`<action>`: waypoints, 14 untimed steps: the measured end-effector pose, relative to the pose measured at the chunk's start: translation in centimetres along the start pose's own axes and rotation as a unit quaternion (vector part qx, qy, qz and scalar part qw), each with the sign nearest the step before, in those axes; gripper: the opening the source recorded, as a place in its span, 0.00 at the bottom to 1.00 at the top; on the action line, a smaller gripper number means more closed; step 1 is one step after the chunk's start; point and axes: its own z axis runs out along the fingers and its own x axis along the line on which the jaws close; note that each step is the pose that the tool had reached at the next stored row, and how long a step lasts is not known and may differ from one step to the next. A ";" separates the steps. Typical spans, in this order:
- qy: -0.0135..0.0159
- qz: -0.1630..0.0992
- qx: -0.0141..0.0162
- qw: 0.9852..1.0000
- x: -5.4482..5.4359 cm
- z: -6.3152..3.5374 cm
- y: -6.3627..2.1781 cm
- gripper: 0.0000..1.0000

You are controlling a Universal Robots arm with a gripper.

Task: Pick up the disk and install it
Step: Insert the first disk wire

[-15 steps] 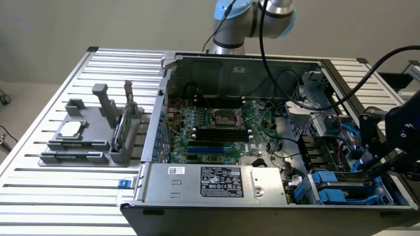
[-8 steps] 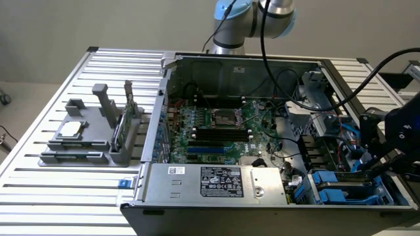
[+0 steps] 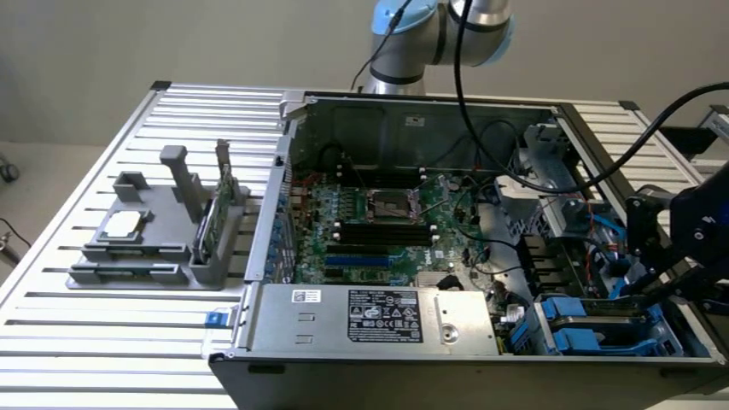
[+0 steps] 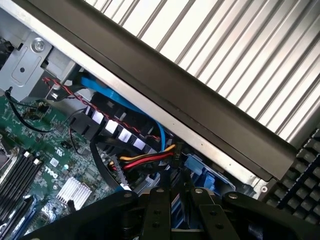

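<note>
Hovering at the four-o'clock corner of the open computer case [image 3: 456,376], the gripper [image 3: 667,275] stands narrow, its jaws apparently empty, while a blue carrier edge in the bay peeks out just beyond them; the drive bay [image 3: 621,329] lies just below, toward six o'clock; doing this well likely means holding the disk square to the bay rails, steering clear of the red-and-yellow cables [image 4: 145,160] beside it, and pressing straight and slowly; a tilted carrier should never be forced.

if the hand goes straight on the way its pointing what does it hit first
Probably the blue plastic carrier, right ahead of the hand. Depth is unclear, so the red, yellow and black cable bundle beside it might come first.
</note>
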 end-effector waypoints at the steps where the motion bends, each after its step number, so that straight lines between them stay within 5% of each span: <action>1: 0.002 0.000 -0.001 1.000 0.0 0.00 0.01 0.22; 7: 0.010 0.002 -0.004 1.000 -0.3 -0.02 -0.03 0.22; 14: 0.014 0.007 -0.007 1.000 -0.5 -0.02 -0.12 0.30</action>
